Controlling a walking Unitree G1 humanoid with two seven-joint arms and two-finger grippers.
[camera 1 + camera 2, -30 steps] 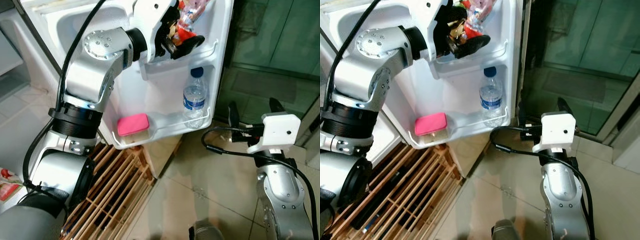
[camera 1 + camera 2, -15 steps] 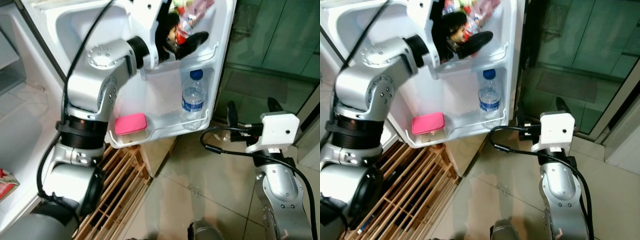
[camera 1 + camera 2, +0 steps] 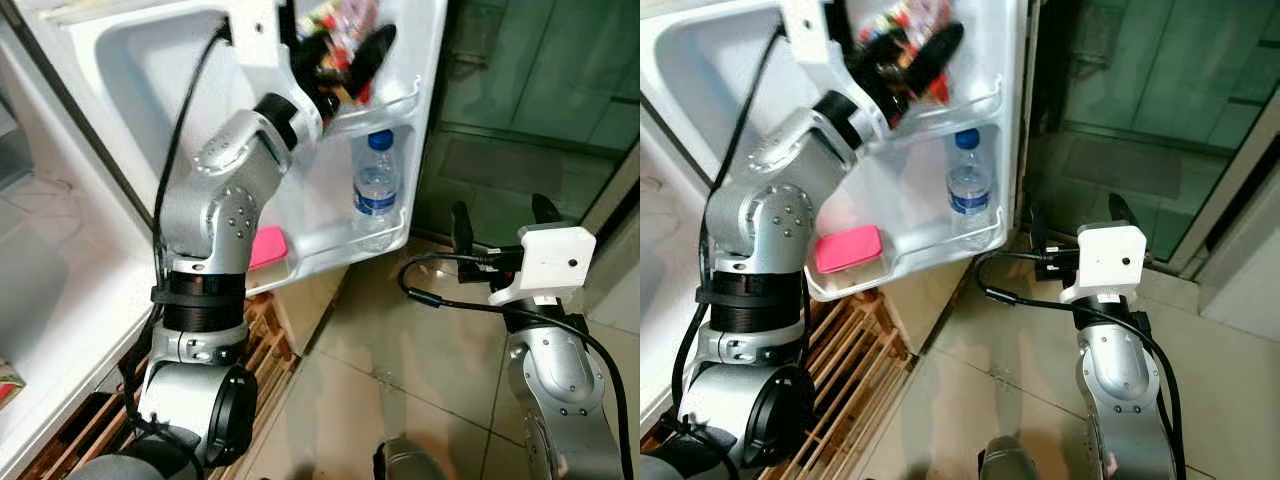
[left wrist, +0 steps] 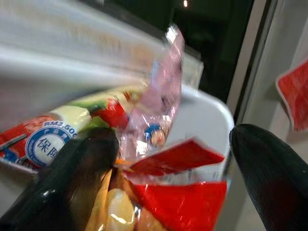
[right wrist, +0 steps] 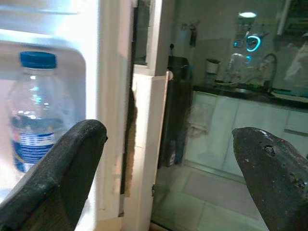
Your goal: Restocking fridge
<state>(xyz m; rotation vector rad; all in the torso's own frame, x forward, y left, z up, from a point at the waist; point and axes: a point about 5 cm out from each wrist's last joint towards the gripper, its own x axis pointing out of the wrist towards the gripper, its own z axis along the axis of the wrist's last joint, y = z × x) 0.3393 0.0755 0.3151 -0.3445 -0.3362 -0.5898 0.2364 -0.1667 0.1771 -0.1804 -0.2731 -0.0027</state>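
The fridge door stands open, and its upper door shelf (image 3: 402,100) holds several snack packets (image 3: 335,22). My left gripper (image 3: 348,62) reaches up into that shelf. It is open, with a red and clear packet (image 4: 180,185) lying between its spread fingers (image 4: 79,168). In the lower door shelf a water bottle (image 3: 375,188) stands upright, and a pink lidded box (image 3: 266,246) lies partly behind my left arm. Low at the right, past the door's edge, my right gripper (image 3: 498,222) is open and holds nothing. The right wrist view shows the same bottle (image 5: 33,115).
A wooden slatted rack (image 3: 268,330) lies on the tiled floor (image 3: 400,370) under the door. A dark glass door (image 3: 530,90) stands behind my right arm. The fridge body (image 3: 60,280) runs along the left.
My left gripper has turned in place in the upper door shelf among the packets. The camera has turned, so the door sits more to the left. The right arm has stayed put.
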